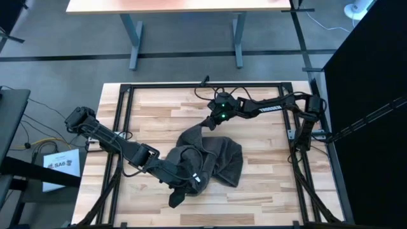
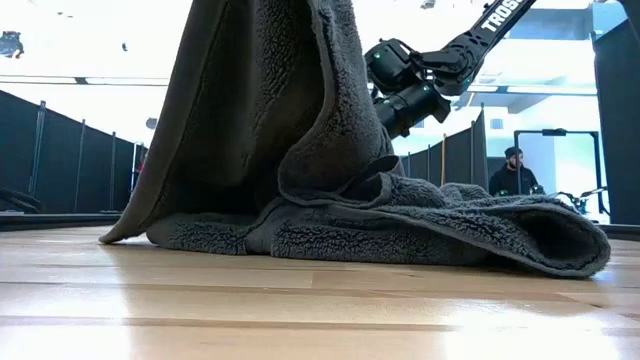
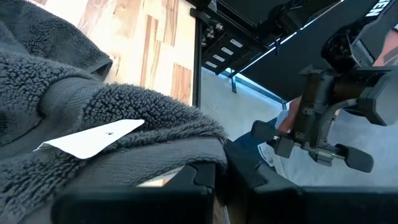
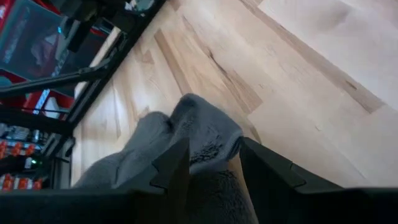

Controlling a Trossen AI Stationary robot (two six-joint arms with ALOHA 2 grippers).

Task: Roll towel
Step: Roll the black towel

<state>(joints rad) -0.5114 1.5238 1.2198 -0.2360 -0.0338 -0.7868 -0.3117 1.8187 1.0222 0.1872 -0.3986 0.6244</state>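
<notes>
The dark grey towel (image 1: pixel 213 159) lies crumpled on the middle of the wooden table, and part of it is raised. In the low view the towel (image 2: pixel 270 130) rises out of the picture's top, while its lower folds (image 2: pixel 450 225) rest on the table. My left gripper (image 1: pixel 193 180) is at the towel's near side, shut on it beside a white tag (image 3: pixel 93 138). My right gripper (image 1: pixel 208 124) is at the towel's far end, part open around a bunch of cloth; it also shows in the low view (image 2: pixel 400 108). My left gripper pinches the towel between its two fingers at a hemmed edge next to the white tag (image 3: pixel 186 152). The cloth hangs down from the hold, and its lower part lies on the table. The fingers themselves hide how many layers they hold. My right gripper has a bunched end of the towel (image 4: pixel 208 140) between its two parted fingers, coming from the table's far side and slanting down. A tip of the cloth sticks out past the fingertips. That end is above the table, and the rest trails toward the near side.
A black metal frame (image 1: pixel 121 95) runs round the tabletop. Bare wood shows to the left (image 1: pixel 137 121) and right (image 1: pixel 267 165) of the towel. A person (image 2: pixel 512 172) stands far behind the table.
</notes>
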